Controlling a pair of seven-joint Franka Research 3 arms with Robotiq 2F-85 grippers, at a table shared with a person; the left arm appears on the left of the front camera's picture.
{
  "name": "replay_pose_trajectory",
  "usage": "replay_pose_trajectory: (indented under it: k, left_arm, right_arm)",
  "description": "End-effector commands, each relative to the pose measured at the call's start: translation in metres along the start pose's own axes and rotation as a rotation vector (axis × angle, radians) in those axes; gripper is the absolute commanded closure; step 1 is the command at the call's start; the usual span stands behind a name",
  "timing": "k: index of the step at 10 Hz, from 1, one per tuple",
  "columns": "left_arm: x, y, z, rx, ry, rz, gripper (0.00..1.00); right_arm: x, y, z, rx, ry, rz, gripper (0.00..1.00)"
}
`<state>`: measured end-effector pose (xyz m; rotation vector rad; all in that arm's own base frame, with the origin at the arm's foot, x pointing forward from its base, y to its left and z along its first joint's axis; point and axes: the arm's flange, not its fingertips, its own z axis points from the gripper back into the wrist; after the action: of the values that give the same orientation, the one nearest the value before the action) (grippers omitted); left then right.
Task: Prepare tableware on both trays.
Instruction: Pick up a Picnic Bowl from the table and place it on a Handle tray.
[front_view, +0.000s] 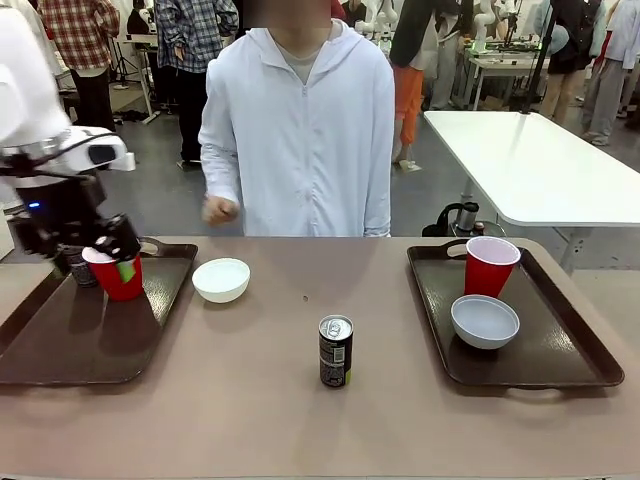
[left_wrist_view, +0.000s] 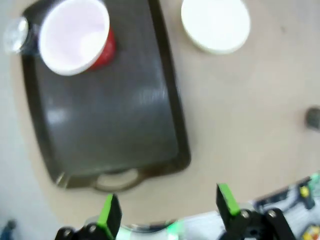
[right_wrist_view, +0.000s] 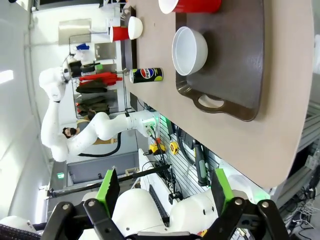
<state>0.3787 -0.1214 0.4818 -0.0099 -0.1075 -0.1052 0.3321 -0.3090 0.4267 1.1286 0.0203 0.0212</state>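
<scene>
L jaws, R jaws both stood open, empty. Bowl (front_view: 221, 279) on desk (front_view: 250, 410) looked light, stiff, prob. slick; best pinched at rim. Can (front_view: 336, 350) seemed heavier, smooth; best gripped mid-body.

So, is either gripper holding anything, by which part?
Nothing. The left gripper is open, clear of the red plastic cup on the dark brown tray; the right gripper is open and empty.

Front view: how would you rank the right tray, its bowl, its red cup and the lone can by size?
1. right tray
2. bowl and red cup: too alike to rank
3. can, slimmest, though nearest the camera
</scene>
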Motion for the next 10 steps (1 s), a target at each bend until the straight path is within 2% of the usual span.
replay_pose_trajectory:
  k: [1, 4, 5, 7, 10]
  left_arm:
    - [0.056, -0.02, -0.012, -0.002, -0.014, 0.036, 0.0]
    - [0.115, -0.034, -0.044, 0.027, -0.047, 0.055, 0.0]
    - [0.131, -0.036, -0.053, 0.044, -0.109, 0.063, 0.0]
    - [0.158, -0.043, -0.081, 0.016, -0.088, 0.049, 0.0]
    - [0.17, -0.053, -0.121, 0.0, -0.047, 0.019, 0.0]
  right_arm:
    - [-0.001, 0.002, -0.001, -0.009, -0.007, -0.019, 0.04]
    - [-0.001, 0.002, -0.001, -0.009, -0.007, -0.019, 0.04]
    - [-0.001, 0.002, -0.001, -0.009, -0.007, -0.019, 0.04]
    - [-0.001, 0.002, -0.001, -0.009, -0.007, -0.019, 0.04]
    - [-0.001, 0.002, -0.001, -0.009, -0.007, -0.019, 0.04]
